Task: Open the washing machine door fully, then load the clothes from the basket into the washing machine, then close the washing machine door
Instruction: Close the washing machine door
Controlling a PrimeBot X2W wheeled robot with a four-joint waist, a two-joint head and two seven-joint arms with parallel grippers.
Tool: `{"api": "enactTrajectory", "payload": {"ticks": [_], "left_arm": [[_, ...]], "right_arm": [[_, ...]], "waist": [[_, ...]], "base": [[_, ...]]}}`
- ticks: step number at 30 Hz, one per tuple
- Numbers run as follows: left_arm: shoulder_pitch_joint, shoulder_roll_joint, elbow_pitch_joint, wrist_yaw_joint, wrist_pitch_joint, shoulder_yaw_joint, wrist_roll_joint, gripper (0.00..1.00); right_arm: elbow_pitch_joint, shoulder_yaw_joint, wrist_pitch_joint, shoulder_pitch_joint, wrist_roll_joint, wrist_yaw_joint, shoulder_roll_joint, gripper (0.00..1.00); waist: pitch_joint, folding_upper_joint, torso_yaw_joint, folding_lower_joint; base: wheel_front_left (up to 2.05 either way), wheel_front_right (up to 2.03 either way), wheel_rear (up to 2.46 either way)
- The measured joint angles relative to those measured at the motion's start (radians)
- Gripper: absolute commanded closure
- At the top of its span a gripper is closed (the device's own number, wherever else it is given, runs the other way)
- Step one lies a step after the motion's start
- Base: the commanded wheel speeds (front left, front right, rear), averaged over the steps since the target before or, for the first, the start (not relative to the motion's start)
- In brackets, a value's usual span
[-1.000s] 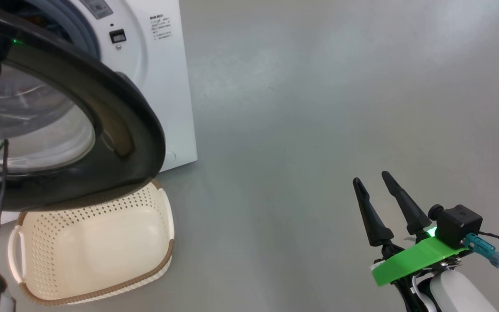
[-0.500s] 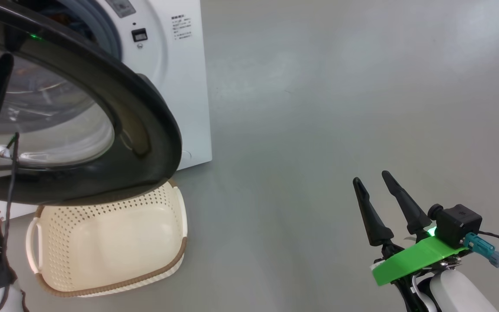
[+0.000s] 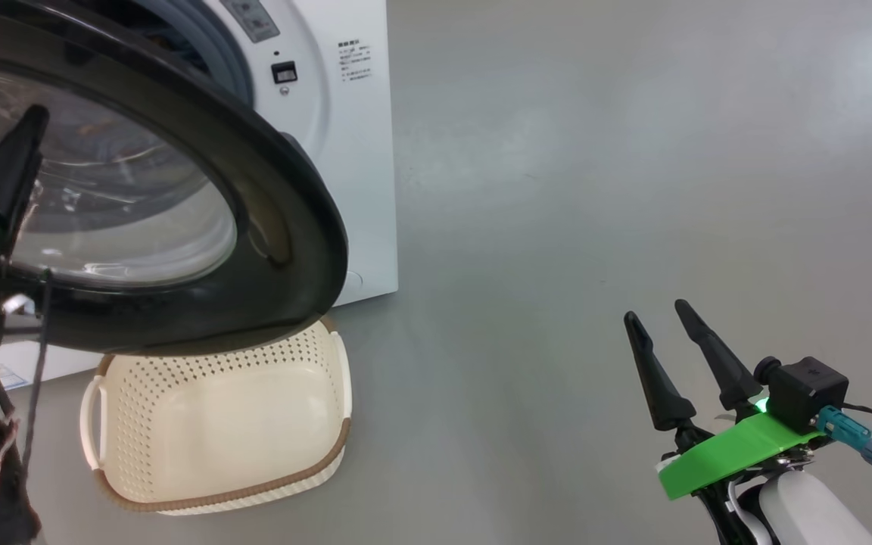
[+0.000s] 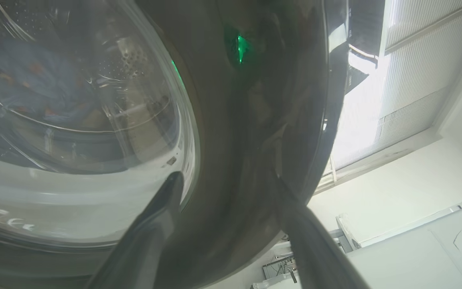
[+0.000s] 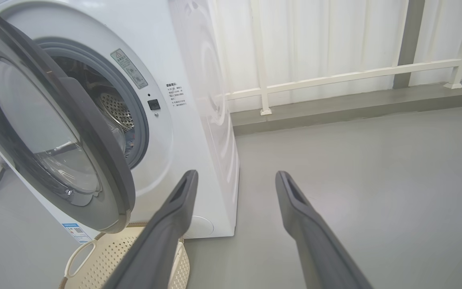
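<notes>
The loading looks finished. The basket (image 3: 201,371) lies bare on the floor (image 3: 557,189), below the left pincer (image 4: 227,180) and well to the left of the right pincer (image 3: 655,310). The clothes (image 4: 26,76) show as blue cloth with orange marks through the glass, ahead of the left pincer and to its left in the wrist view, so they seem to be inside the drum (image 5: 114,108). That leaves the closing step.

The washing machine door (image 3: 284,227) stands partway open, directly ahead of the left pincer, with its black rim just beyond the spread fingertips. That pincer is released and grips nothing (whether a finger touches the glossy rim I cannot tell). The right pincer is also released and empty, hanging over bare floor well to the right of the washing machine (image 3: 360,166).

By my reading, the next move is a steady push on the door's outer face by the left arm, swinging it toward the opening until the latch catches.

As for writing:
- A small block of black print (image 5: 176,96) sits right of the opening, too fine to read.
- A grey sticker (image 5: 128,68) on the ring carries a warning triangle above unreadable lines.
- A blue sticker (image 5: 75,231) low on the front bears a square code.
- No brand name is legible.
</notes>
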Motion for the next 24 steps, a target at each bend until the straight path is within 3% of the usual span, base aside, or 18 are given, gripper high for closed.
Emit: {"api": "enactTrajectory", "payload": {"ticks": [9, 18, 24], "left_arm": [[0.129, 0.003, -0.058, -0.119, -0.137, -0.022, 0.106, 0.00], [0.251, 0.018, -0.087, -0.153, -0.301, -0.048, 0.186, 0.00], [0.367, 0.099, -0.125, -0.159, -0.463, -0.155, 0.263, 0.00]], "right_arm": [[0.001, -0.007, 0.000, 0.001, 0.000, 0.000, -0.015, 0.00], [0.000, -0.014, 0.000, 0.003, 0.000, 0.000, -0.029, 0.00], [0.001, -0.010, 0.000, 0.024, 0.001, 0.000, -0.038, 0.00]], "waist": [[-0.015, 0.0000, 0.030, 0.0000], [-0.030, 0.0000, 0.058, 0.0000], [-0.047, 0.0000, 0.074, 0.0000]], "base": [[0.00, 0.00, 0.00], [0.00, 0.00, 0.00], [0.00, 0.00, 0.00]]}}
